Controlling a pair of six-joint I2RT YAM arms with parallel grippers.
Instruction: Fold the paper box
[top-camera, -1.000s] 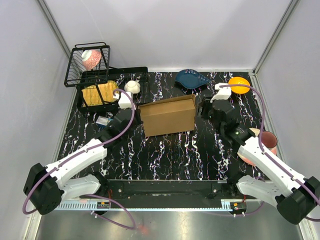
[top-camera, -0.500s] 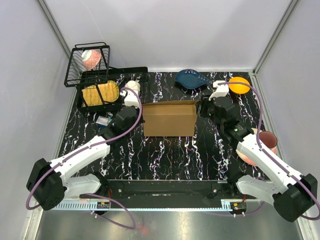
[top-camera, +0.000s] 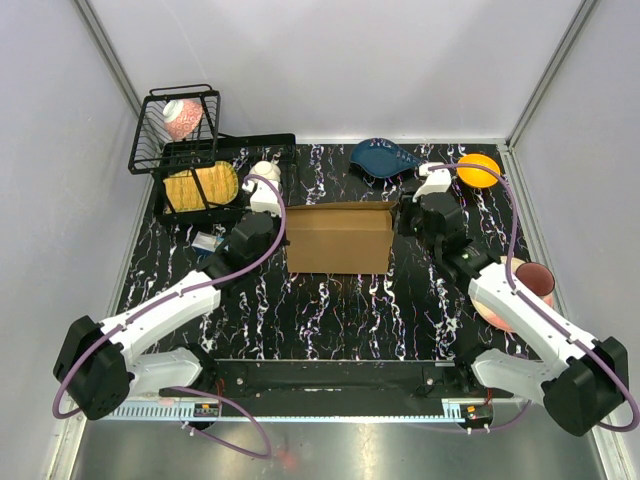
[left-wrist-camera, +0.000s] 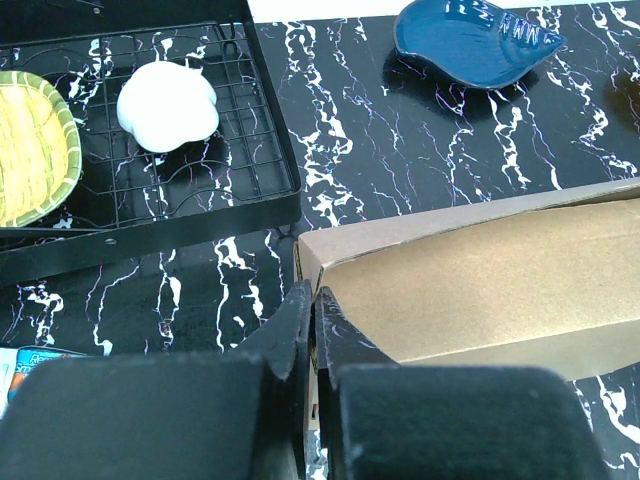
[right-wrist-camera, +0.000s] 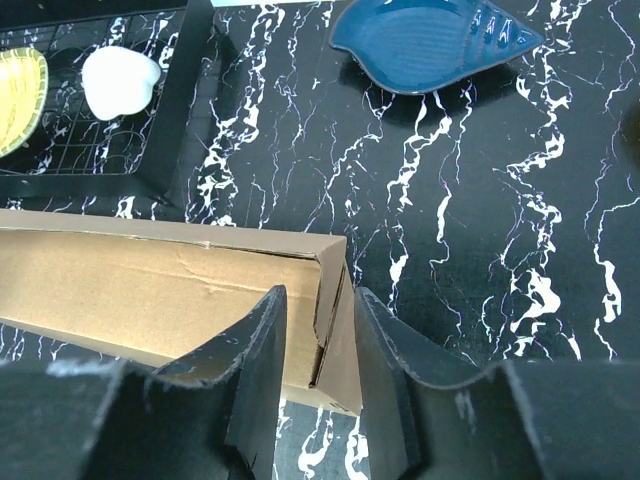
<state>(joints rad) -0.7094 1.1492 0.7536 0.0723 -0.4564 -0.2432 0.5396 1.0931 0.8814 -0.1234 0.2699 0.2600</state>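
As both pincers are mine, I enter them first and the rest after.

1. Left pincer (left-wrist-camera: 312, 300): clenched tight at the left end of the paper box (top-camera: 338, 238). The end wall's edge runs down into the seam between my fingers (left-wrist-camera: 290, 330), so I record it as pinched there.
2. Right pincer (right-wrist-camera: 318, 296): released, jaws apart and straddling the box's right end wall. One finger is inside the cavity and the other outside, with a sliver of gap on the inner side.
3. Paper box: plain brown cardboard, a long rectangular shell in the middle of the table (top-camera: 330, 310). Its length runs left to right between my two pincers, and its top is open at the right end.
4. Table: black, veined white.
5. Black wire rack (top-camera: 150, 130): far left corner, tilted, holding a pink patterned cup (top-camera: 182, 116).
6. Black wire tray (left-wrist-camera: 150, 228): just near of the rack, carrying a yellow dish (top-camera: 198, 186) and a white lobed piece (top-camera: 265, 172).
7. Blue leaf-shaped dish (top-camera: 385, 158): far of the box's right end, apart from it.
8. Orange bowl (top-camera: 478, 170): far right.
9. Pink bowl (top-camera: 538, 285): right edge, partly hidden by my right arm.
10. Small printed packet (top-camera: 207, 241): left of the box, beside my left arm.
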